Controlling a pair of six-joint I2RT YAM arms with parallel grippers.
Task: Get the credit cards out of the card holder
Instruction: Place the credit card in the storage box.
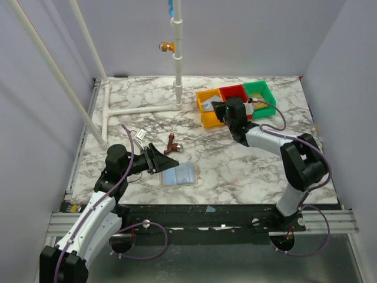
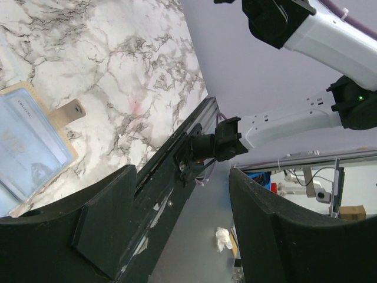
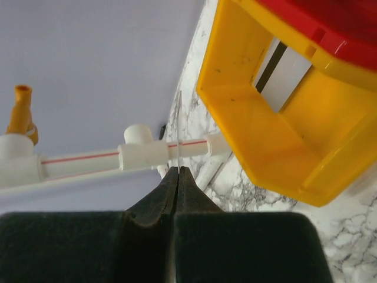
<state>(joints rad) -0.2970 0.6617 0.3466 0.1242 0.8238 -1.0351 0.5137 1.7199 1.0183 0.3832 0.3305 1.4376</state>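
Partway: one card binned, one pinched near the bins, the holder apparently not yet emptied.
Nearest, the left gripper stands spread and empty, the card holder flat on the table just beside its fingertips, with what looks like a blue card inside. Farther off, the right gripper is pressed together on a thin card held edge-on. Ahead and to its right sits the yellow bin, with a pale card bearing a dark stripe. Beyond are the red bin and green bin, contents unclear.
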